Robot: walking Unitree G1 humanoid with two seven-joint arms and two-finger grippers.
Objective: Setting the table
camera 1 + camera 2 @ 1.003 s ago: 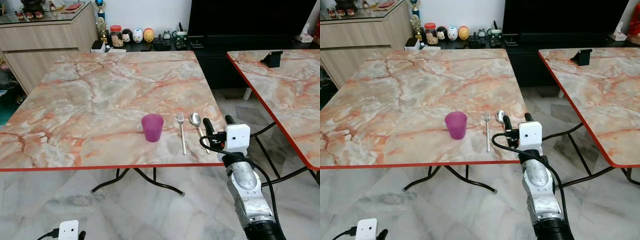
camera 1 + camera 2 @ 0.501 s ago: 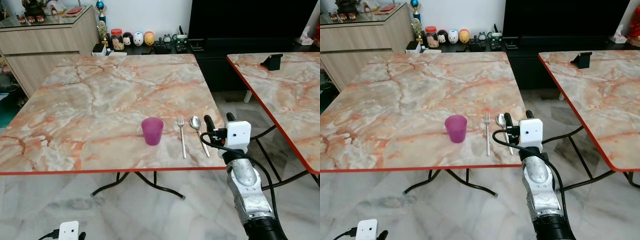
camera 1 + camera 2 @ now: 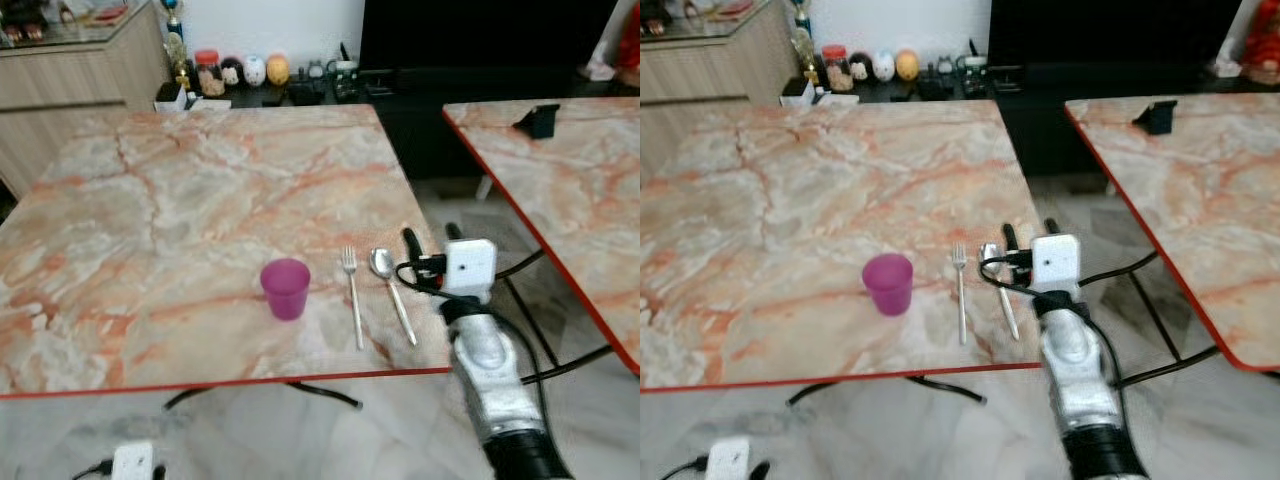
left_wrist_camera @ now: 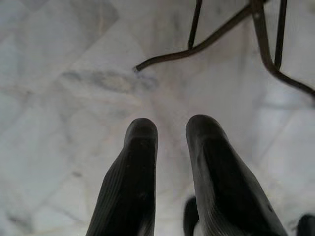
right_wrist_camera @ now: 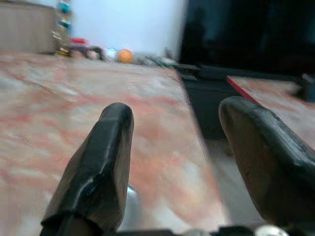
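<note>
The right end effector (image 3: 430,238) is held at the near right corner of the desk (image 3: 200,190), its two black fingers spread wide apart with nothing between them. In the right wrist view the fingers (image 5: 96,172) are seen well separated, with the marble top stretching away beyond them and a bit of shiny metal just visible under the left finger. The white camera block on the wrist sits just behind the fingers, and the silver arm runs down from it toward the bottom of the head views.

Just beside the right end effector, toward the robot's left, a spoon (image 3: 392,293) is laid on the desk with its bowl pointing away from the robot. A fork (image 3: 352,294) is laid next to it, roughly parallel and not touching it, tines away. Further left, a purple cup (image 3: 285,288) is stood upright, apart from the fork.

The left end effector (image 4: 170,130) is hung low over the pale marble floor (image 4: 59,98), its fingers only a narrow gap apart and gripping nothing; black desk legs (image 4: 216,34) are seen past them.

A second marble desk (image 3: 560,170) is placed to the right, with a small black object (image 3: 537,119) on it. A sideboard with jars and figurines (image 3: 235,72) is set against the far wall.
</note>
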